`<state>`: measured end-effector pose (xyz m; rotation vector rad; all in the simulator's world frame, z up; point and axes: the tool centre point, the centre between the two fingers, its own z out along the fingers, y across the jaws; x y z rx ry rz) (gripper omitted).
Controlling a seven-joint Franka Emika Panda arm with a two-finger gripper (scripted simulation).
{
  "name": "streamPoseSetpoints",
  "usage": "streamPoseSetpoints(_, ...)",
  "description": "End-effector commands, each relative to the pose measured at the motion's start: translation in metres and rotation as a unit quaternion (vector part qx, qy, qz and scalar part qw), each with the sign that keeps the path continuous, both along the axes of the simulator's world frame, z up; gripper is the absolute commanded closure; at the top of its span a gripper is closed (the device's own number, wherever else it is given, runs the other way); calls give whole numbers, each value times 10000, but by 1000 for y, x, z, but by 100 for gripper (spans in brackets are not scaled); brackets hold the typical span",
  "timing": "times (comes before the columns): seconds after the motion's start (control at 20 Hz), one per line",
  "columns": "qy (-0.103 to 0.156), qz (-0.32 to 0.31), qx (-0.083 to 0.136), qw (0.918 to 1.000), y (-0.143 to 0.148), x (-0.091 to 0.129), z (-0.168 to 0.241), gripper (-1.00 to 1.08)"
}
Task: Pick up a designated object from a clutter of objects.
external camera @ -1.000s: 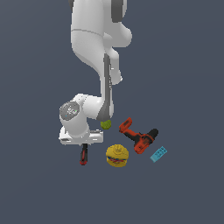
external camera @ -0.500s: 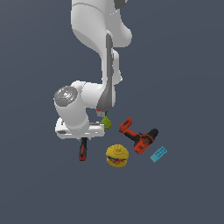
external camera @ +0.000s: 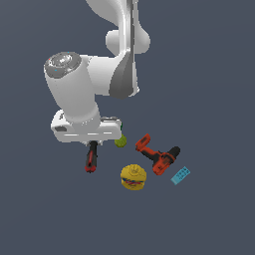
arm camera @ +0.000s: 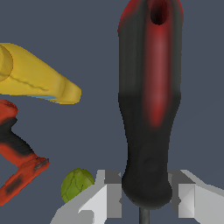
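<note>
The screwdriver (external camera: 91,158) has a red-and-black handle and hangs from my gripper (external camera: 93,144), handle end pointing down. In the wrist view the handle (arm camera: 148,109) fills the middle, and my gripper (arm camera: 146,197) is shut on its narrow end, with one grey finger (arm camera: 109,197) on each side. The thin shaft is mostly hidden. The clutter lies to the exterior view's right: a green pear (external camera: 120,141), a red-orange drill (external camera: 158,155), a yellow hamburger toy (external camera: 133,177) and a light-blue flat piece (external camera: 180,175).
The wrist view also shows the hamburger toy (arm camera: 35,78), the drill (arm camera: 17,153) and the pear (arm camera: 77,183) beside the handle. The white arm body (external camera: 79,94) looms over the gripper. Only a green edge of a small cube is visible beside the gripper in the exterior view.
The arm has risen towards the camera, with the screwdriver held in the gripper and carried up with it. The other objects have not moved.
</note>
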<state>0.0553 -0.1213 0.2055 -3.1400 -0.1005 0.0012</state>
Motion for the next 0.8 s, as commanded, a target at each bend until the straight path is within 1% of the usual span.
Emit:
streamPoseSetpoints(0.0, -1, -1, -2, 10000, 3, -1, 31, 108)
streamPoseSetpoints(0.5, -2, -2, -5, 10000, 16, 0, 142, 108)
streamPoseSetpoints(0.75, -3, 0, -3, 10000, 21, 1, 185, 108)
